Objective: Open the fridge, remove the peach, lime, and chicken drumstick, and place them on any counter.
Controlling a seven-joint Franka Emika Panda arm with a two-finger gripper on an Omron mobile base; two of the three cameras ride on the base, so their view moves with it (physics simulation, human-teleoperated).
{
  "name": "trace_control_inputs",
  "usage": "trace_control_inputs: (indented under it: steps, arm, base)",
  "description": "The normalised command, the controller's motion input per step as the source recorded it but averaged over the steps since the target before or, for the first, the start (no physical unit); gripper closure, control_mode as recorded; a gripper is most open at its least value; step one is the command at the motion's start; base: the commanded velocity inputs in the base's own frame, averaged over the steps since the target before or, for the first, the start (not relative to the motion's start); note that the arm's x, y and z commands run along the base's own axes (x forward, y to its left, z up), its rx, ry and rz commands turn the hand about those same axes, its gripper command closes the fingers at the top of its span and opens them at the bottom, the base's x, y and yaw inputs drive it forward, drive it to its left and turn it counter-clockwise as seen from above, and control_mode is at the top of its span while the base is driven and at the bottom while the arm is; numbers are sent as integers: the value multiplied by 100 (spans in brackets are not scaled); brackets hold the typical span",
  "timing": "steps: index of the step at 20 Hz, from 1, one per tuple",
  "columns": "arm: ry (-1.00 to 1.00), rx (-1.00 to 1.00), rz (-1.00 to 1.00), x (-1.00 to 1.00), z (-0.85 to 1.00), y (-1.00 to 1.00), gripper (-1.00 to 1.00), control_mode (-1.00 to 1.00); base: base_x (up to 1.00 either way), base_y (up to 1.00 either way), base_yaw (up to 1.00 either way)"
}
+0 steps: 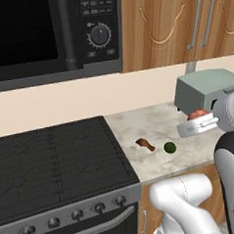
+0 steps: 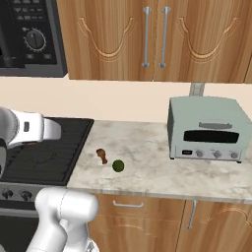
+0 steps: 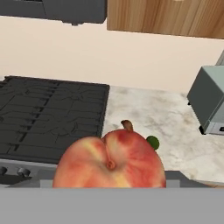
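The robot is bringing the peach (image 3: 110, 159) to the bench (image 2: 162, 165), and this looks like the last of the three foods. The chicken drumstick (image 1: 145, 144) and the lime (image 1: 170, 147) are already lying on the bench, close together but not touching, between the black stove (image 1: 53, 162) and the grey toaster oven (image 2: 206, 129).

The gripper (image 1: 203, 119) is holding the peach. In the hand view the peach is sitting right up against the camera, so the fruit is inside the gripper. In the left base view a bit of red peach is peeking out on top of the hand. The gripper is hanging in the air in front of the bench, well away from the toaster oven and off to the side of the lime.

Next, the robot probably needs to go down to a bare spot on the bench and let go gently, so the round peach is not rolling off the edge or bumping the lime.
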Motion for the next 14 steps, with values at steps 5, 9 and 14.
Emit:
trace_control_inputs:
  steps: [5,9,14]
  arm:
    - [27,0,-4,32,-14,-5,100,-100]
    - [25,0,-10,48,-34,-18,100,-100]
    - [13,2,-10,49,-54,-25,100,-100]
  base:
    - [5,0,0]
    - [0,0,0]
    - [0,0,0]
